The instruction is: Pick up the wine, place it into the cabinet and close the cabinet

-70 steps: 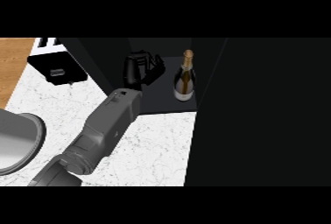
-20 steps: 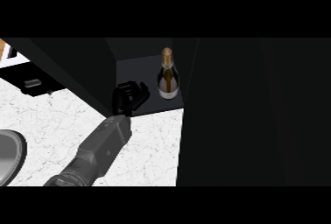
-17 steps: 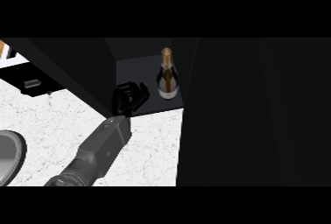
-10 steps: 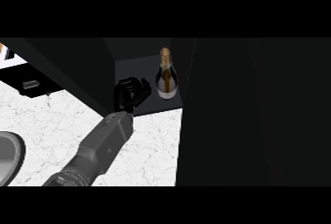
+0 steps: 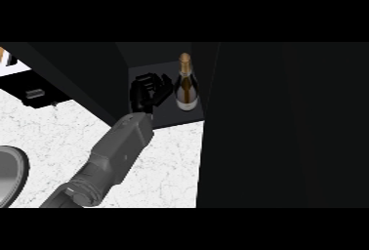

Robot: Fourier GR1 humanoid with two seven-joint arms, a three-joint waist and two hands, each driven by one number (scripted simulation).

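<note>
The wine (image 5: 186,83) stood upright inside the cabinet (image 5: 162,114), on the cabinet's dark floor, close against the dark panel that bounded the opening on its right. The bottle showed a gold-foiled neck, a dark body and a pale band near its base.

One hand (image 5: 146,93) was in view, carried on a grey forearm (image 5: 115,151) that rose from the lower edge and slanted up toward the cabinet. Which arm it was could not be told with certainty; from its position left of the wine it was read as the left hand. The hand sat at the cabinet's mouth, just beside the wine and to its left, with a narrow gap between them. Its fingers (image 5: 160,84) were curled inward and enclosed nothing; the wine was not held.

A dark door panel (image 5: 72,73) stood left of the hand, slanting across the view. The large dark panel (image 5: 281,127) right of the wine filled the rest of that side.

The desk (image 5: 166,161) was white and speckled, extending below the cabinet. A grey rounded object (image 5: 10,178) lay on the desk, well apart from the wine, at the left edge.
</note>
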